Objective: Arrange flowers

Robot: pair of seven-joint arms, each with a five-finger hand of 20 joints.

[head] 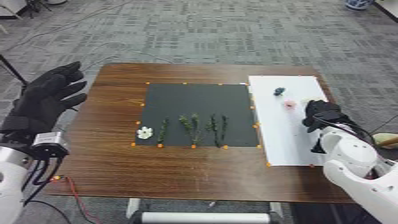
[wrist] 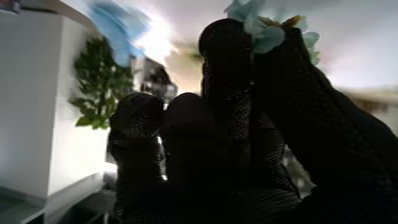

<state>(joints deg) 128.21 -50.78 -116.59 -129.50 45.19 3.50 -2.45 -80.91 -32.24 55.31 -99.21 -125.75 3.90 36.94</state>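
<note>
At the left edge of the head view my left hand (head: pixel 55 94) is raised, its fingers straight and holding nothing. My right hand (head: pixel 327 116) is over the right side of the white board (head: pixel 286 135). A pale flower (head: pixel 308 101) shows at its fingertips. In the right wrist view, the finger and thumb of my right hand (wrist: pixel 227 75) pinch the pale flower (wrist: pixel 266 37). Dark blue (head: pixel 279 91) and pink (head: pixel 290 104) flowers lie on the board. On the dark mat (head: pixel 197 97) are a white flower (head: pixel 145 132) and several green stems (head: pixel 163 131).
Small orange markers edge the mat and board on the brown table (head: pixel 115 170). Beyond the table's far edge is grey carpet. A red cable (head: pixel 75 192) hangs near the front left corner. In the right wrist view, a leafy green plant (wrist: pixel 93 82) and a blurred light blue thing (wrist: pixel 120 25) stand farther off.
</note>
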